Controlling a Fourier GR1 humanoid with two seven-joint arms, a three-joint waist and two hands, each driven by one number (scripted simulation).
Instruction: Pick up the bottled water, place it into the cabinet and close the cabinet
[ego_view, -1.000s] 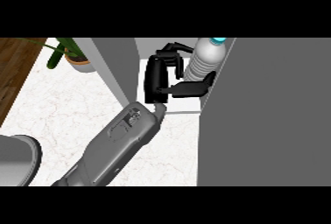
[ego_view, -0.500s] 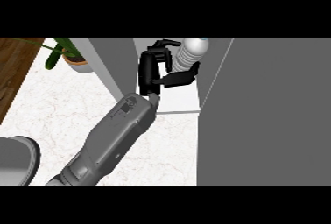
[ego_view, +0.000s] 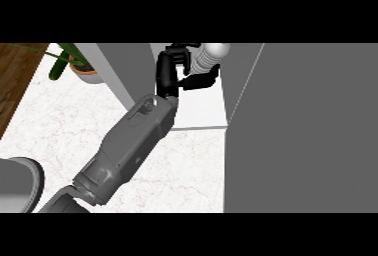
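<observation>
The counter (ego_view: 59, 130) is pale marble, with a strip of brown wood running along its left edge and a potted plant (ego_view: 74, 65) at the far corner. A grey cabinet (ego_view: 310, 125) fills the right side, its white inside floor showing in the open gap. Inside that gap is the bottled water (ego_view: 210, 55), tilted to the right, with the left hand (ego_view: 173, 70) curled around it, fingers wrapped on its side.

The cabinet (ego_view: 199, 107) opening is narrow: its grey side wall (ego_view: 125, 70) stands on one side, the open door (ego_view: 310, 125) on the other. The left hand (ego_view: 171, 70) and bottled water (ego_view: 209, 56) fill the gap. A potted plant (ego_view: 74, 65) stands near the wall outside.
</observation>
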